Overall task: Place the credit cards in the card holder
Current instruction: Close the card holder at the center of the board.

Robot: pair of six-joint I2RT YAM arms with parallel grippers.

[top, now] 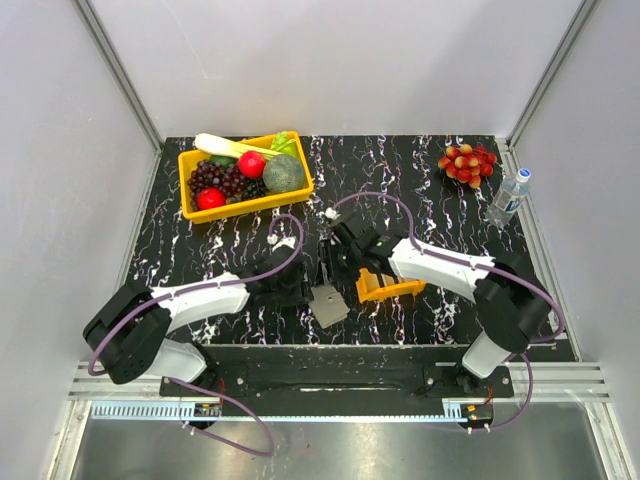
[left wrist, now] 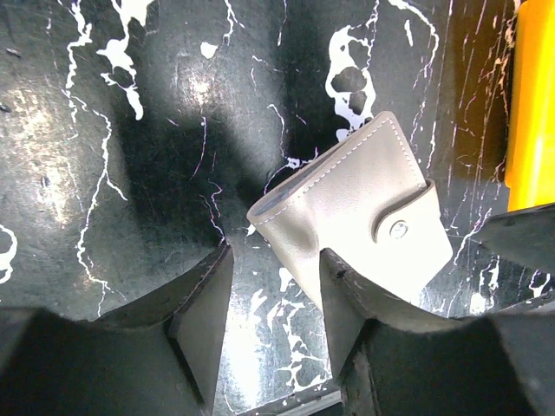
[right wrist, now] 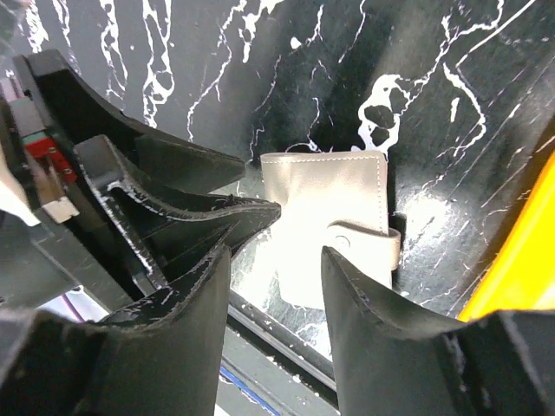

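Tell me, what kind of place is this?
Probably a robot lab test booth, not a home: a left arm and right arm bolted to a black marbled table, plain white walls with metal framing all round.

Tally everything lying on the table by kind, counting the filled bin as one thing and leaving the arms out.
yellow bin of produce: 1
orange tray: 1
card holder: 1
bunch of red fruit: 1
water bottle: 1
Total: 5

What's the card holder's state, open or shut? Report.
Shut: the card holder lies folded, snap tab wrapped over its front.
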